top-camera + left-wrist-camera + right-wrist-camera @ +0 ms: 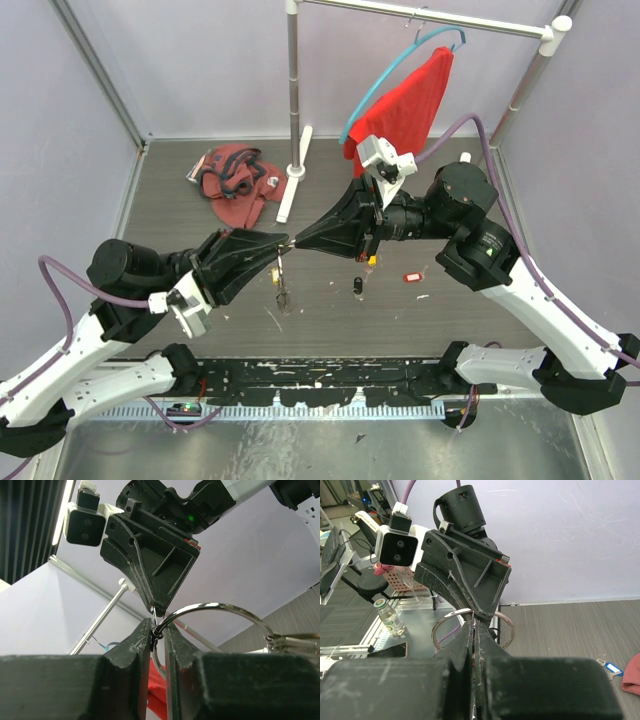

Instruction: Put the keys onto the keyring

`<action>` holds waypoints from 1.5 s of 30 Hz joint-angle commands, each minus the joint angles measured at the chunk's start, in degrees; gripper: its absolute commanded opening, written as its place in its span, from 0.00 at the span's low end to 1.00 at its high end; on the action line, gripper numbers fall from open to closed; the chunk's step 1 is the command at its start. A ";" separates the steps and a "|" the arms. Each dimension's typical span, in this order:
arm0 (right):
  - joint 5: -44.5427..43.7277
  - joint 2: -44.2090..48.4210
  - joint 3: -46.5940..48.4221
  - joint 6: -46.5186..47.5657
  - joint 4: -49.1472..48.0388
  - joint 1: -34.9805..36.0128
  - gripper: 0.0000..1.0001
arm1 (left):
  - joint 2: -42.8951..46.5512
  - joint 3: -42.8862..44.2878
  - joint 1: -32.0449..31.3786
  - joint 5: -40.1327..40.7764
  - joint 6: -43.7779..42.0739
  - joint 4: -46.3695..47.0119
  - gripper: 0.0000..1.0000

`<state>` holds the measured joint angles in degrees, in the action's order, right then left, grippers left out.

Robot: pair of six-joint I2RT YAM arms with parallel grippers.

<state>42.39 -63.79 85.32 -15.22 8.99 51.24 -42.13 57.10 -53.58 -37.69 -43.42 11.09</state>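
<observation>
Keyring [220, 607] aloft: right gripper [156, 611] pinched shut on it, left gripper [157, 628] narrow around it, grip unclear. Some keys [295, 641] hang threaded; red key [411, 276], black key [357, 286] wait on table [480, 210]

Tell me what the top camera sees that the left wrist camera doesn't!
Only the top camera shows the loose keys lying on the table and the red cloth hanging at the back. Only the left wrist camera shows the keyring big and clear, sitting between the fingers of the left claw. Both show the right claw meeting the left claw tip to tip.
</observation>
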 commanded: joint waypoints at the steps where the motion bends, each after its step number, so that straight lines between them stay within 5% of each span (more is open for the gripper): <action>1: 0.94 0.54 0.56 -0.79 -3.52 -0.18 0.01 | 0.17 2.20 -0.20 0.47 -1.14 0.42 0.19; 8: 0.76 0.67 0.37 -0.68 -3.46 -0.18 0.01 | 0.19 2.40 -0.17 0.35 -1.25 0.42 0.00; 13: 0.07 0.61 0.40 -0.53 -3.00 -0.18 0.02 | 0.49 2.51 -0.18 0.33 -1.19 0.19 0.00; 18: -1.00 0.59 0.34 0.05 -2.30 -0.18 0.15 | 0.73 4.03 -0.14 -1.10 -2.67 -3.93 0.00; 23: -1.23 0.46 0.40 0.32 -2.29 -0.18 0.01 | 0.57 4.51 -0.16 -1.55 -2.24 -5.14 0.00; 31: -0.73 0.37 0.22 0.52 -2.31 -0.20 0.01 | 0.20 4.01 -0.20 -1.42 -2.03 -4.13 0.27; 45: 0.15 0.14 -0.26 -0.10 -2.88 -0.18 0.01 | -0.48 4.26 -0.16 -1.23 -2.02 -3.37 0.23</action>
<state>42.39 -63.79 85.27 -15.00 9.04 51.24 -42.37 59.88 -53.58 -38.52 -45.21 5.80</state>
